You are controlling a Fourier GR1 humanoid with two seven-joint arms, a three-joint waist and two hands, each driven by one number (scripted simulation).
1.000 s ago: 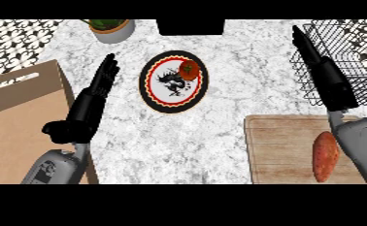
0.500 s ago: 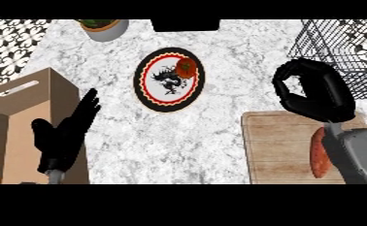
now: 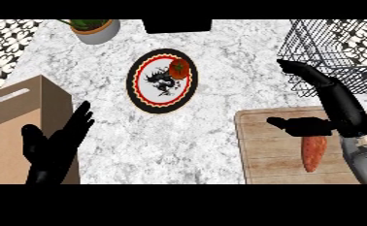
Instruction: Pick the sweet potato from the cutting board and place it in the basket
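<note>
The orange sweet potato [image 3: 313, 153] lies lengthwise on the wooden cutting board [image 3: 269, 147] at the lower right. My right hand [image 3: 335, 99] hangs over the board's far right corner, fingers straight and pointing up-left, with its thumb [image 3: 292, 123] stretched across just above the potato's upper end. It holds nothing. The black wire basket [image 3: 326, 43] stands at the upper right, just beyond that hand. My left hand [image 3: 58, 145] rests open at the lower left, fingers up.
A round patterned plate [image 3: 159, 82] with a red tomato [image 3: 179, 68] on it sits mid-counter. A potted plant [image 3: 94, 28] stands at the back left, a dark block [image 3: 177, 25] at the back middle. A brown box [image 3: 25, 118] borders the left hand.
My right hand has uncurled from a bent pose and its thumb has come down to the potato's upper end. The left hand has sunk lower and stays open.
</note>
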